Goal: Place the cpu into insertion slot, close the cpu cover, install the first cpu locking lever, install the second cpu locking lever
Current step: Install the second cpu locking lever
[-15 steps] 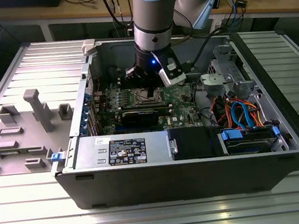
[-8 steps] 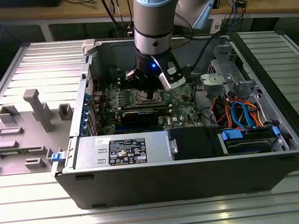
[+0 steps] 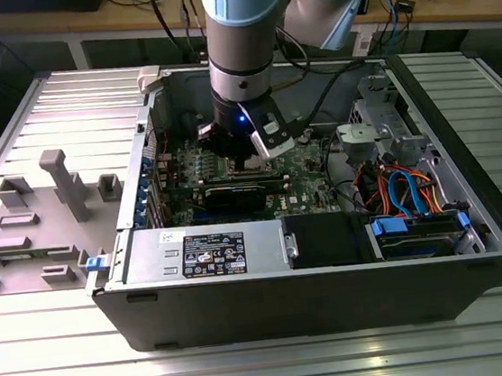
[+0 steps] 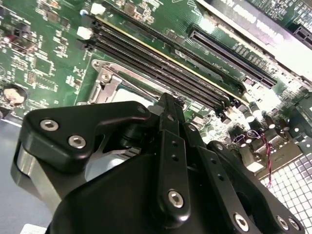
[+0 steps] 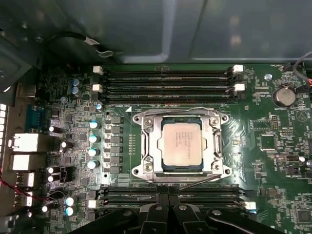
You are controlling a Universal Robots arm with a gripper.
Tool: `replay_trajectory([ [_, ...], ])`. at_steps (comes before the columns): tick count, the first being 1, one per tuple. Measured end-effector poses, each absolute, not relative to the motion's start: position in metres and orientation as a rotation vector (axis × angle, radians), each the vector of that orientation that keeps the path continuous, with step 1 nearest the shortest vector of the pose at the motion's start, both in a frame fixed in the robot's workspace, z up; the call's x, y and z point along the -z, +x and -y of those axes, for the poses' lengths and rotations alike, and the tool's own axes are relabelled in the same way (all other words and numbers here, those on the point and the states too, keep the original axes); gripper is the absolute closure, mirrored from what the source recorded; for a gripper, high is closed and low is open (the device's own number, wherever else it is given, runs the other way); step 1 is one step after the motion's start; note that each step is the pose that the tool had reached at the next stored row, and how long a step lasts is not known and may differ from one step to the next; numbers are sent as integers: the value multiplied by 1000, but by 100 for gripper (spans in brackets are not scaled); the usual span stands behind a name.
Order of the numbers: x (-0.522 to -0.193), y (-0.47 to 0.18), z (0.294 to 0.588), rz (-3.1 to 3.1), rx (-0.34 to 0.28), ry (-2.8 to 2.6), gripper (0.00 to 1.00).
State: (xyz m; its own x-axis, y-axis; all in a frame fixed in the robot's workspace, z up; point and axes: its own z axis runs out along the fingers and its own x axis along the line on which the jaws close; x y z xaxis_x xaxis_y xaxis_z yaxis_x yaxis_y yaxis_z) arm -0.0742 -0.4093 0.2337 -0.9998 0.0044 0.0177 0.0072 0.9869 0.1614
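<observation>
1. Computer case [image 3: 273, 303]: open on the slatted table [image 3: 253, 369], with the arm [image 3: 240, 53] reaching down into it over the green motherboard [image 5: 282, 146].

2. Gripper [image 5: 168, 207]: in the first wrist view the two black fingers [image 5: 157, 214] stand pressed together, tips touching, with nothing between them. They hover over the memory slots [image 5: 168, 195] just beside the socket and are not in contact with the cover or the levers.

3. Insertion slot [image 5: 181, 142]: silver rim visible, lying between two banks of memory slots.

4. Cpu cover [image 5: 152, 146]: in the first wrist view the frame plate lies flat over the socket, its window showing the chip. It appears closed.

5. Cpu [image 5: 181, 141]: seated in the slot, metal top square within the cover window and showing no tilt.

6. Locking levers: one wire lever [image 5: 180, 109] runs along the far edge of the cover; a second [image 5: 195, 181] crosses the near edge at a slant. Whether either is hooked under its catch cannot be told.

7. Risks, as judged:
   - The slanted lever may be unlatched; a push from the closed fingertips could slip off the thin wire and strike the memory slots or nearby capacitors [image 5: 92, 139].
   - Pressing a lever before the cover tongue is captured could let the cover spring up.
   - Uneven downward force on the cover could load the chip against the pin field.
</observation>
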Motion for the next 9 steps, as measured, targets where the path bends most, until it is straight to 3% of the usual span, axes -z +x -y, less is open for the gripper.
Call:
replay_trajectory([
  [9, -227, -78, 416, 3110, 295, -9, 89],
])
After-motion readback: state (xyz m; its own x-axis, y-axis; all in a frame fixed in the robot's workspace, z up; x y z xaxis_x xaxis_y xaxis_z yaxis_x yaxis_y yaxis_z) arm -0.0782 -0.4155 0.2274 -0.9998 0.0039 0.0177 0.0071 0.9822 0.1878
